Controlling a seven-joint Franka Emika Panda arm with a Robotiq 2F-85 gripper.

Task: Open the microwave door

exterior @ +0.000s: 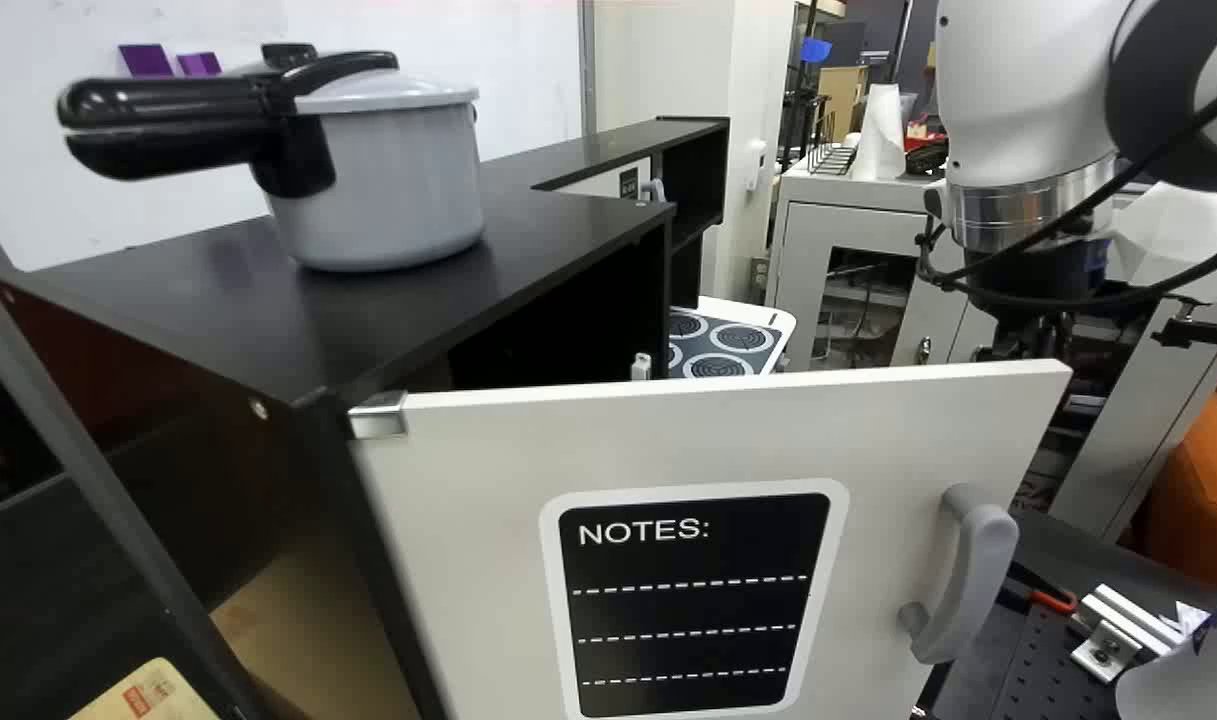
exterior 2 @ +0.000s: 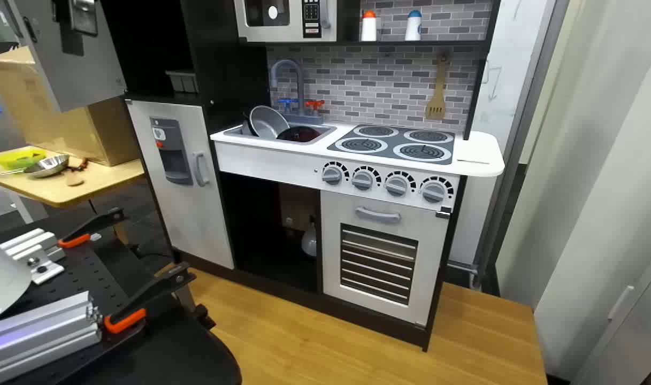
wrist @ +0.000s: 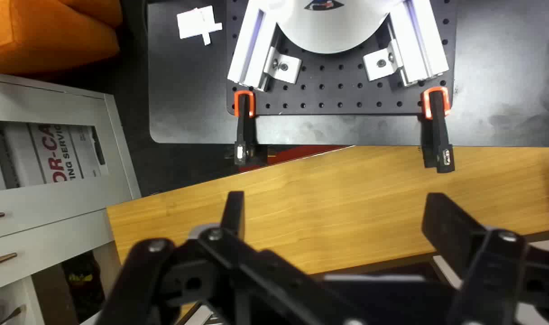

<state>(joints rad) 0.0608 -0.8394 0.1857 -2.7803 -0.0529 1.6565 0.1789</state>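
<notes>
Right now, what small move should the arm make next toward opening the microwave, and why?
I'd probably guide the open fingers toward the microwave handle, keeping clear of the swung-out NOTES door: the microwave door looks shut, and the fingers hold nothing.

In an exterior view: microwave (exterior 2: 285, 16), one; burners (exterior 2: 421, 153), four; control knobs (exterior 2: 396, 185), four; capped shakers (exterior 2: 368, 28), two; faucet (exterior 2: 298, 80), one; tap handles (exterior 2: 314, 104), two (blue, one; red, one); spatula (exterior 2: 436, 104), one. In an exterior view: purple squares (exterior: 146, 60), two; notes panel (exterior: 768, 530), one; dashed lines (exterior: 688, 633), three. In the wrist view: gripper (wrist: 337, 216), one; orange-and-black clamps (wrist: 243, 131), two; metal brackets (wrist: 292, 68), two.
</notes>
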